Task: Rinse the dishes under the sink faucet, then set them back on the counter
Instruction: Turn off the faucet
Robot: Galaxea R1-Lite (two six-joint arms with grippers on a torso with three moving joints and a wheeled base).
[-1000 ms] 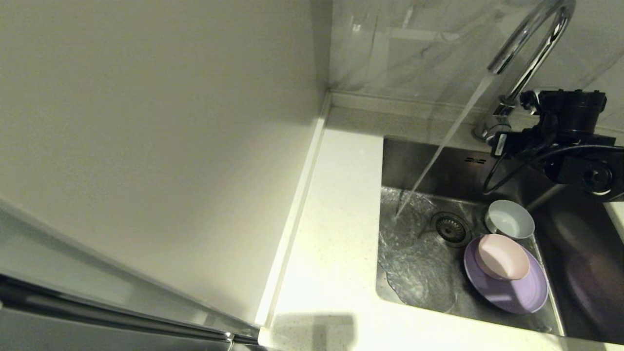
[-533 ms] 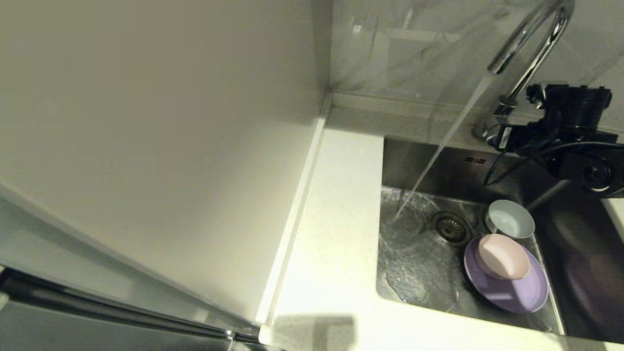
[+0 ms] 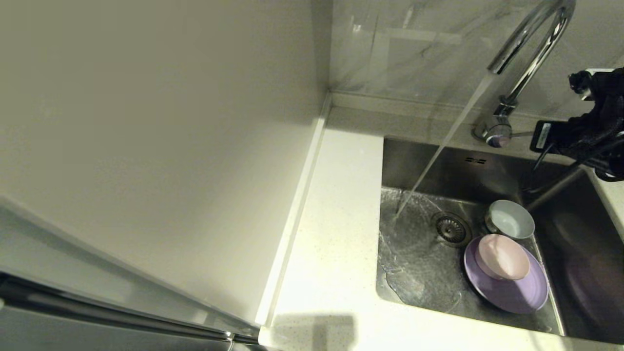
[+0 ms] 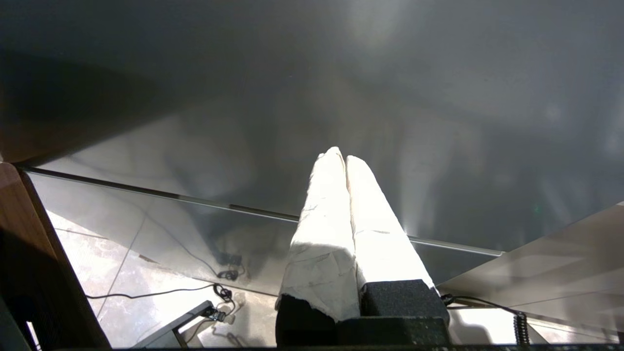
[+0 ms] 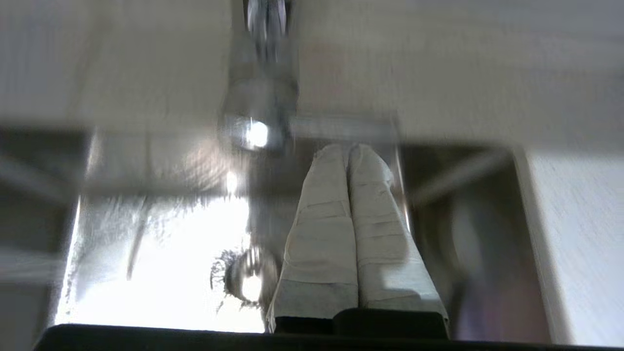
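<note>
Water runs from the chrome faucet into the steel sink. On the sink floor lies the lavender plate with the pink bowl on it. The pale blue-white bowl stands just behind them, near the drain. My right arm hangs at the far right, beside the faucet's thin lever. The right gripper is shut and empty, its tips just short of the lever. My left gripper is shut, empty and parked away from the sink.
The white speckled counter runs along the sink's left side and front. A cream wall panel rises on the left and a marbled wall stands behind the faucet. Floor and cables show in the left wrist view.
My right arm has drawn back to the right and upward from the faucet base, uncovering the lever. Water keeps flowing; the dishes have not moved.
</note>
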